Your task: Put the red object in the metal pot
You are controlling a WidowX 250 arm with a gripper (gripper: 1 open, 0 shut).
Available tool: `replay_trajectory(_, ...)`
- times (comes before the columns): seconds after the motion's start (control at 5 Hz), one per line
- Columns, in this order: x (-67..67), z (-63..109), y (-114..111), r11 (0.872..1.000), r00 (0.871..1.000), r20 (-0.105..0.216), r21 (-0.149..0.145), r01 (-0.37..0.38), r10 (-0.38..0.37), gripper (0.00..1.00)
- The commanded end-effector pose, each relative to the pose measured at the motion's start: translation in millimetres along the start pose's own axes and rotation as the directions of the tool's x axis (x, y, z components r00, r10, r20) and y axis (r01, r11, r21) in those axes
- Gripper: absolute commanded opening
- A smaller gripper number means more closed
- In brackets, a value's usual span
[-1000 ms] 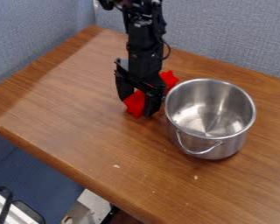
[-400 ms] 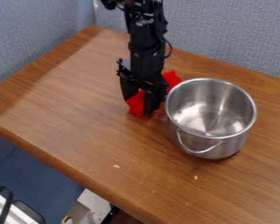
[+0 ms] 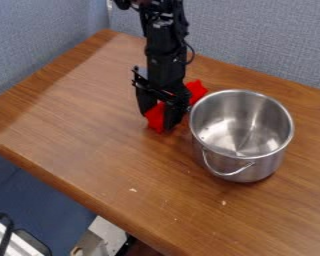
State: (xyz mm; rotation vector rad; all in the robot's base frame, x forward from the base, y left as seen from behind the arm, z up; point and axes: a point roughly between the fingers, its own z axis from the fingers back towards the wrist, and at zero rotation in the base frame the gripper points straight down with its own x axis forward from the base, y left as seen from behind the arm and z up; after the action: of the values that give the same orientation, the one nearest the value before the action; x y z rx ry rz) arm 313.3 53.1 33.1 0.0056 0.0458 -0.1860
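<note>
Fingers point(image 3: 160, 110) straddling the red block point(image 3: 159, 118) on the wooden surface point(image 3: 69, 110), narrowed around it, beside the steel pot point(image 3: 240, 135).

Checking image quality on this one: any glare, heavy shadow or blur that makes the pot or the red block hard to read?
In the camera view, the metal pot shows bright reflections on its inner wall, though its rim stays readable; the gripper covers much of the red object, leaving only red patches visible; soft shadow on the table beside the arm; the picture is low in resolution, slightly soft, without obvious motion blur.
</note>
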Motion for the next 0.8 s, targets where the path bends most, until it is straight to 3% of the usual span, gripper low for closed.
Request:
replay_trajectory(0.0, 5.9, 11.7, 8.1, 1.000, 0.999, 0.039, 0.008, -0.021, 0.021, 1.00)
replay_trajectory(0.2, 6.8, 10.4, 8.6, 1.000, 0.999, 0.039, 0.005, -0.022, 0.022, 0.00)
replay_trajectory(0.6, 3.3, 19.0, 7.4, 1.000, 0.999, 0.047, 0.013, -0.024, 0.024, 0.00)
